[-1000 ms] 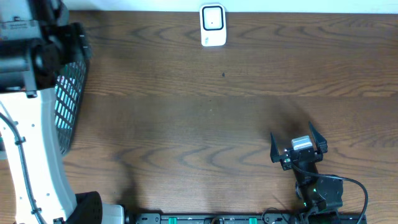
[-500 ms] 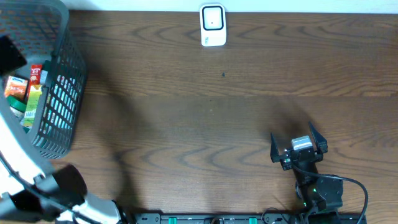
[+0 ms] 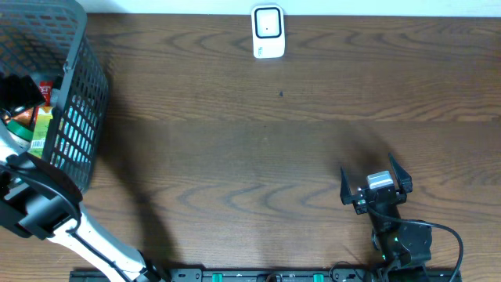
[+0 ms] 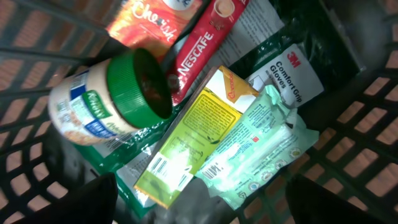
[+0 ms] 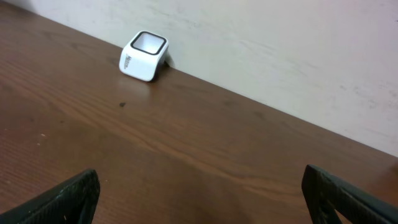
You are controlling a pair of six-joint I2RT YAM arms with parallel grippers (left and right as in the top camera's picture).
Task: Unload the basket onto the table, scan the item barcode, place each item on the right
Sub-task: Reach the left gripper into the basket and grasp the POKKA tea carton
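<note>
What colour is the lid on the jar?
Green. The lid shows best in the left wrist view.

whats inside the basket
In the basket: a green-lidded jar, a Nescafe sachet, a yellow carton, a 3M gloves pack, a pale green pouch and an orange packet, piled overlapping. Anything beneath them is covered.

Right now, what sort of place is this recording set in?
Likely a mock shop checkout: a white barcode scanner on a wooden table, and a plastic basket of packaged groceries.
</note>
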